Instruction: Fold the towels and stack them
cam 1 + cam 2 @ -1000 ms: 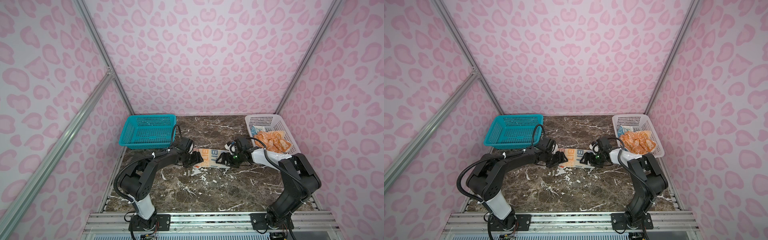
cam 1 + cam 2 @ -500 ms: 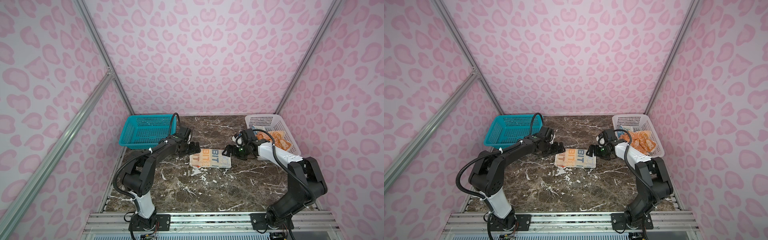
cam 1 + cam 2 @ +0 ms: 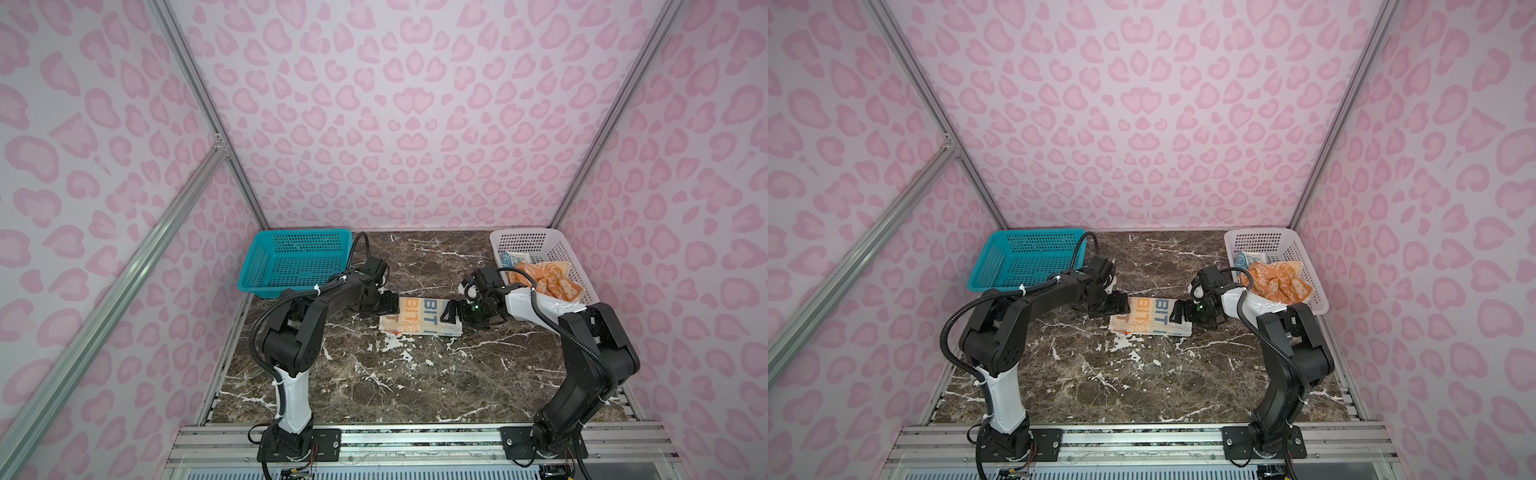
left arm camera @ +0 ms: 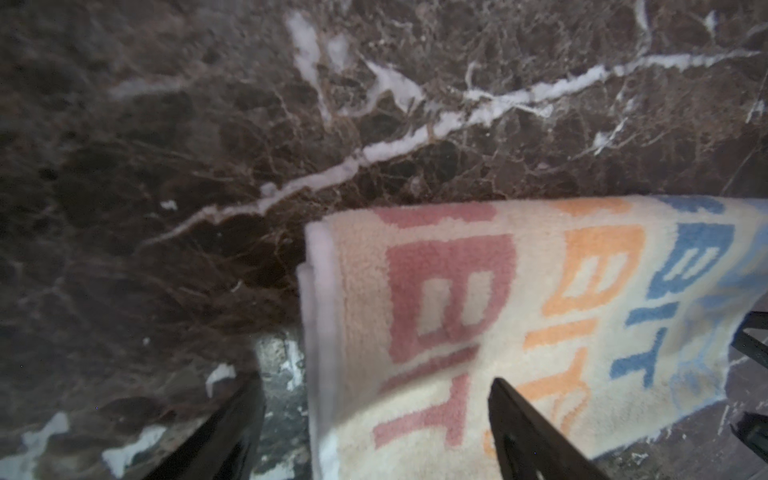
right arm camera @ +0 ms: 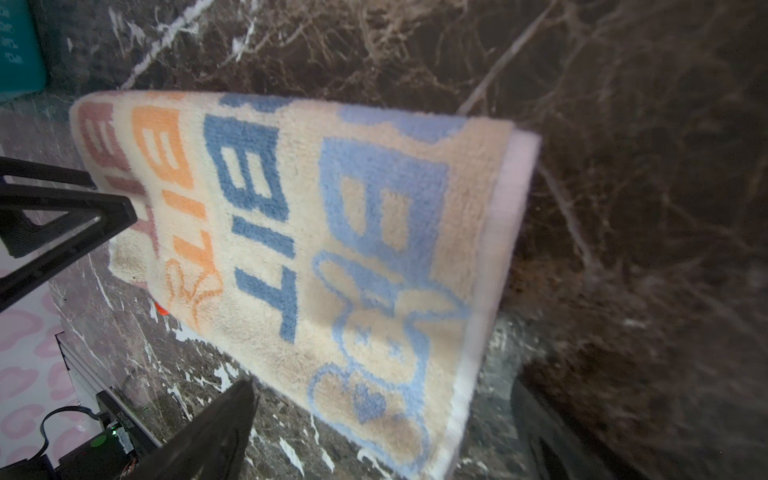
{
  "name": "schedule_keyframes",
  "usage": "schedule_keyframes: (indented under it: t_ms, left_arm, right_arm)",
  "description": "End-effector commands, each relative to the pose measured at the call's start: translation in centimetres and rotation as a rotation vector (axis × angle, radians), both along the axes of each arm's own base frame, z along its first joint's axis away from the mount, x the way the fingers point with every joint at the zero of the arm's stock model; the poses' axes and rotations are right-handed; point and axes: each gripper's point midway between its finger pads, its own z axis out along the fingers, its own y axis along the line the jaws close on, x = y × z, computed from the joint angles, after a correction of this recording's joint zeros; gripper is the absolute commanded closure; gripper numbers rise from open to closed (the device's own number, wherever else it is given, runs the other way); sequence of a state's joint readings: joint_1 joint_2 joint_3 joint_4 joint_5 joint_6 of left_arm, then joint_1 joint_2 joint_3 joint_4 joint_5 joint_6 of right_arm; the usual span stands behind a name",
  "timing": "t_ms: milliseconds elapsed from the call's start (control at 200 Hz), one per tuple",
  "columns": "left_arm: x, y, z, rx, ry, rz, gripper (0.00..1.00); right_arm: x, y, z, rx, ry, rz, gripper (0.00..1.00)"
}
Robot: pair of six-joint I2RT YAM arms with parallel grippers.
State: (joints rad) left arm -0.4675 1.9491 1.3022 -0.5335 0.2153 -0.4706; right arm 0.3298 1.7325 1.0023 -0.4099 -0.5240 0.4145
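Grippers first, as both top views show them: the left gripper [image 3: 388, 305] sits low at the left end of the cream towel [image 3: 419, 318] and the right gripper [image 3: 451, 311] at its right end. The two face each other across the cloth. The towel lies folded into a strip on the marble table [image 3: 374, 374], running left to right around mid-table, with "BIT" lettering on top. From this height it is not clear whether either gripper touches the cloth. The orange towel [image 3: 548, 282] lies crumpled in the white basket [image 3: 523, 237] at the far right, with the blue towel [image 3: 509, 259] just behind it in the same basket. The teal basket [image 3: 291, 257] stands at the far left, with no cloth in it.

The left wrist view shows the left gripper's jaws spread wide. One of its fingers [image 4: 528, 432] is over the cloth and the other is over bare marble just beside the hemmed end. The towel's end lies flat between them, not pinched.

The right wrist view shows the right gripper's jaws wide apart as well. One finger [image 5: 216, 428] is over the marble beside the towel's long edge, and the other is a dark blur past the hemmed end. The towel [image 5: 332, 249] lies flat, and a left-gripper finger [image 5: 62, 224] shows at its opposite end.
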Motion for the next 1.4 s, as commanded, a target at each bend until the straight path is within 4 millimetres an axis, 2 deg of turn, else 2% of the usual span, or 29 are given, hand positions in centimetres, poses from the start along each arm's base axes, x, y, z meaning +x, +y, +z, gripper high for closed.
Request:
schedule_keyframes:
  t_ms: [0,155,255,320,410,500,560,580,720,1010,1210,1395]
  left_arm:
    - [-1.5,0.5,-1.2,0.05,0.061,-0.025,0.31]
    - [-2.0,0.6,-1.9,0.09,0.072,-0.039,0.46]
    - [-2.3,0.6,-2.5,0.099,0.088,-0.044,0.62]
    - [-2.4,0.6,-2.6,0.104,0.091,-0.046,0.78]
    - [-2.3,0.7,-2.4,0.109,0.088,-0.049,0.84]
    - [-2.0,0.8,-1.9,0.123,0.077,-0.05,0.95]
    - [-2.1,1.1,-1.6,0.139,0.077,-0.057,0.96]
    - [-1.2,0.7,-0.7,0.131,0.049,-0.058,0.96]
    - [0.1,1.5,1.7,0.198,0.0,-0.06,0.96]
    - [2.8,5.3,7.7,0.445,-0.113,-0.069,0.96]
    - [4.8,7.8,11.7,0.585,-0.193,-0.071,0.96]
    - [7.4,9.9,15.1,0.698,-0.282,-0.055,0.96]
  right_arm:
    - [0.0,0.4,-0.8,0.005,0.013,-0.021,0.02]
    - [-0.1,1.0,-1.2,0.006,0.017,-0.029,0.02]
    - [-0.1,1.3,-1.4,0.01,0.025,-0.028,0.02]
    - [0.0,1.5,-1.5,0.011,0.026,-0.026,0.02]
    - [-0.1,1.6,-1.6,0.007,0.031,-0.026,0.02]
    - [0.0,1.7,-1.5,0.011,0.027,-0.029,0.02]
    - [0.1,1.8,-1.4,0.016,0.026,-0.03,0.02]
    - [0.1,1.8,-1.4,0.018,0.025,-0.029,0.02]
    - [0.4,2.0,-0.5,0.025,0.011,-0.021,0.02]
    - [2.1,2.8,3.0,0.011,-0.097,0.03,0.02]
    - [3.8,5.3,6.4,0.008,-0.222,0.093,0.02]
    - [5.9,8.5,10.3,0.047,-0.341,0.13,0.02]
